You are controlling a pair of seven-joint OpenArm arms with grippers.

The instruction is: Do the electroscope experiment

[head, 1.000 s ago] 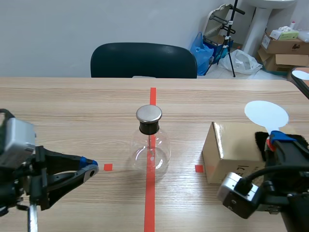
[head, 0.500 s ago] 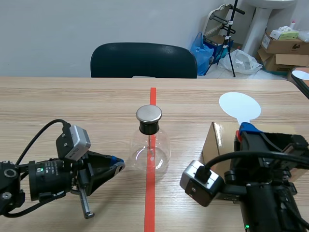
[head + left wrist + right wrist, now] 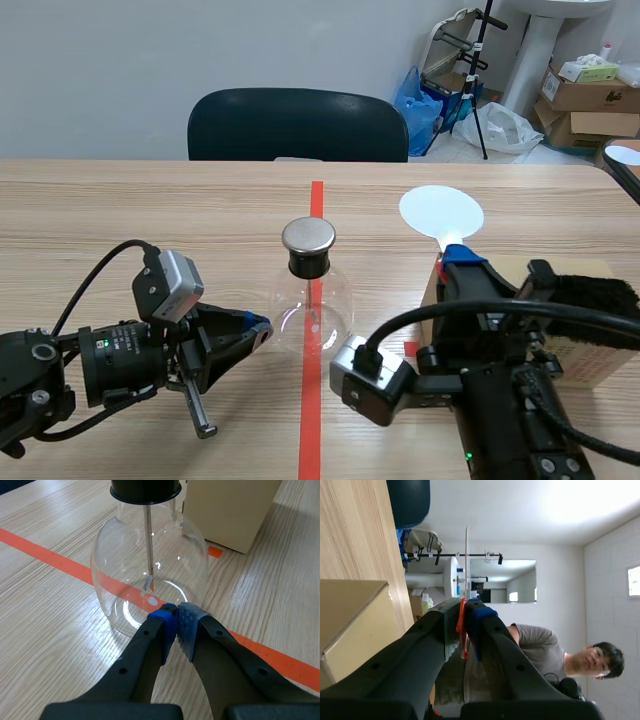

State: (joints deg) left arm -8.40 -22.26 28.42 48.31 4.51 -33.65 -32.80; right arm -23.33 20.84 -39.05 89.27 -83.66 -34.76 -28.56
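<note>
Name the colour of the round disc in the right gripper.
The round disc is white; scene view shows it best.

One glass flask [image 3: 311, 300], one white paddle [image 3: 440, 212], one cardboard box [image 3: 230, 510], one dark chair [image 3: 297, 124]; two grippers: left gripper [image 3: 176, 611], right gripper [image 3: 465, 607].

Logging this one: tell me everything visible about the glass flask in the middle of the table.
The flask is clear glass, round-bodied, and stands upright on the table astride the tape line. A black stopper fills its neck, topped by a round metal cap. A thin rod hangs from the stopper into the bulb and ends in a small foil leaf. The left pincer, shut, has its tips at the lower glass wall; contact cannot be judged. The right pincer's white disc is apart from it.
</note>
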